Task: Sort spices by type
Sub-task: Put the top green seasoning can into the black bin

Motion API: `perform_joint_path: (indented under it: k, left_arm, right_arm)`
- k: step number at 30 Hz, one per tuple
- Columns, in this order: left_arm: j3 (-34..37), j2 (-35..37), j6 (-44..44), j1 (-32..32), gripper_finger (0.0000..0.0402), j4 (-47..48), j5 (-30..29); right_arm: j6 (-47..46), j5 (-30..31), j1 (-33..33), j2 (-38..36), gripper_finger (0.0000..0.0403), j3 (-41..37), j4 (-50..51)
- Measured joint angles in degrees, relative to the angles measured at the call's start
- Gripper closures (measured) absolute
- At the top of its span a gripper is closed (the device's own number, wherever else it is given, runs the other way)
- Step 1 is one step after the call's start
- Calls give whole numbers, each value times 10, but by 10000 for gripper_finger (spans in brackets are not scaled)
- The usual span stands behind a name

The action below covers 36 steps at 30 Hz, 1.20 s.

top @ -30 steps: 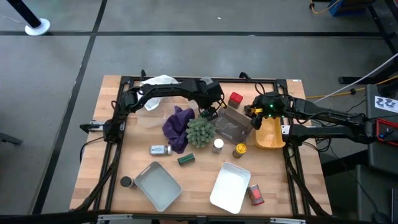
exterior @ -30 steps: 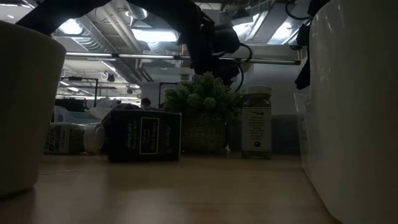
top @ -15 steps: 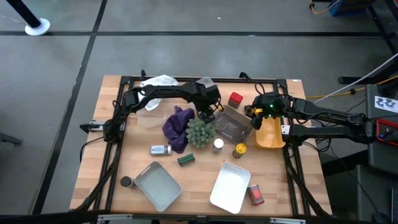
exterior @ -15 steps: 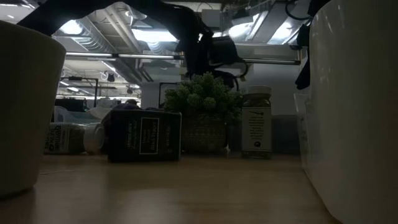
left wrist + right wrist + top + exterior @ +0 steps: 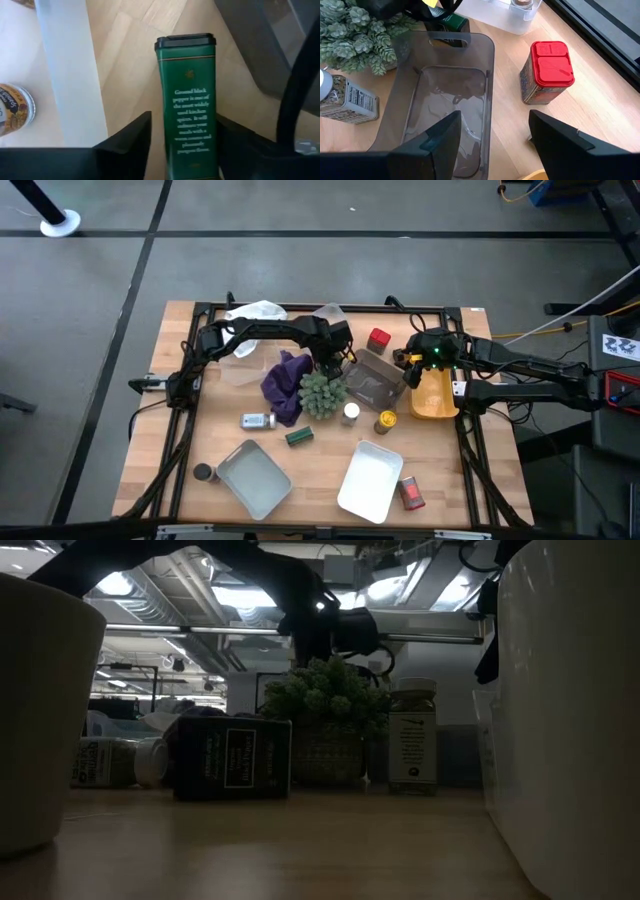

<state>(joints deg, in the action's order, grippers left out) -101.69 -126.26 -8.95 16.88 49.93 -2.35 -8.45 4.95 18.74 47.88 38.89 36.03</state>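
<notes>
Claw on my left arm [image 5: 182, 135]: its two dark fingers sit close on either side of the dark green pepper tin [image 5: 187, 100], which lies between them with its black lid pointing away from me. Whether the pads are already pressing the tin's sides I cannot tell, so the grip counts as uncertain.

Hazards, largest first. Table [image 5: 215, 395]: it lies under the tin with nothing to stop a slide if a half-closed claw lifts too soon. Grey plastic bin [image 5: 445, 100]: its handle end lies just beside my claw, and a sideways swing could knock it. Spiky green plant [image 5: 322, 392]: it stands just beside my claw on the near side, and a low wrist would brush it. Purple cloth [image 5: 285, 383]: it is bunched just beside the plant and could snag a dragged finger. Red-lidded tin [image 5: 547, 72]: it stands beyond the bin and would tip if the bin were shoved. Tin itself: a skewed pinch on its smooth narrow sides may twist it out.

Claw on my right arm [image 5: 492, 137]: it waits agape over the grey bin, empty.
</notes>
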Motion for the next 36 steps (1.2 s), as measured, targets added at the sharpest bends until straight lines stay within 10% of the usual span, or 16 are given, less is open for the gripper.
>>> perform_joint_path:
  k: [6, 36]
  left_arm:
    - [0, 0, 1, 0, 305, 0, 0]
    - [-150, 2, 73, 18, 302, 73, 0]
  right_arm:
    - [0, 0, 0, 0, 169, 0, 0]
    - [85, 0, 0, 0, 169, 0, -40]
